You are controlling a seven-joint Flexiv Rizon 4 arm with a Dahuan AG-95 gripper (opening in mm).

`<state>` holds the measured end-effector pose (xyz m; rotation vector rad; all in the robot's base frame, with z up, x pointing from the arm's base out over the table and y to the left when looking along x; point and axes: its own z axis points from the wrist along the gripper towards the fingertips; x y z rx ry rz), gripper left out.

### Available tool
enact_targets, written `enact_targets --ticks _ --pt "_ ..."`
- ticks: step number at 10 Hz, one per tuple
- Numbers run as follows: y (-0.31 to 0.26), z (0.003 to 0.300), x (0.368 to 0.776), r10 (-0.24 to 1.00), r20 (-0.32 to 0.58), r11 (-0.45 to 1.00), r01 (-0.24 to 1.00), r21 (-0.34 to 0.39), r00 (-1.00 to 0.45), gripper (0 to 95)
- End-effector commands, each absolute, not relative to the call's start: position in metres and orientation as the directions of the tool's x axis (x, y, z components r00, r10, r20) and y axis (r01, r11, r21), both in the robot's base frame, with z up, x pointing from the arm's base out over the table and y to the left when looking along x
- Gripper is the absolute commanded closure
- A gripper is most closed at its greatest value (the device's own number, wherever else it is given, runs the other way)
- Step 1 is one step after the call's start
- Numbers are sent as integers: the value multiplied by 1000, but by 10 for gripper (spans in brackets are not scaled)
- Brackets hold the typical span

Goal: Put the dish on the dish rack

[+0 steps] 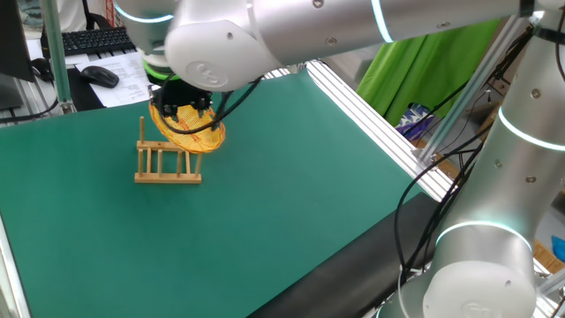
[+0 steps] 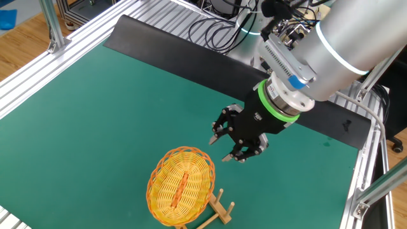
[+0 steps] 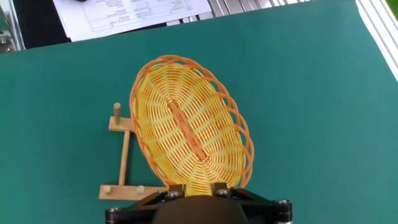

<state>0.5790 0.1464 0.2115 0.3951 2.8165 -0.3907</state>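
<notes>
The dish leans tilted on the dish rack. The fingers, spread and off its rim, should back away slowly without nudging it.

On your table, the dish rack stands near the middle of the far edge in the one fixed view, well away from the right edge. The dish stands on edge in the rack, tilted, leaning over its pegs. The gripper hangs just above the dish. Behind the table's far edge lie a keyboard, a mouse and papers.
</notes>
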Motion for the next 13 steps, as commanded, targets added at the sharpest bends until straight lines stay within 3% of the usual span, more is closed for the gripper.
enact_targets --ticks 1,6,7,8,9,11,13 --pt "135 211 580 246 -274 940 297 -166 -930 190" --pt "113 209 581 275 -251 950 303 -80 -928 190" --pt "113 209 581 277 -238 951 301 -74 -931 380" --pt "113 209 581 296 -209 951 308 -24 -932 760" --pt "112 210 581 310 -179 949 315 3 -934 950" --pt "110 215 580 346 -51 937 342 72 -937 950" --pt "107 221 578 323 -2 943 322 84 -946 950"
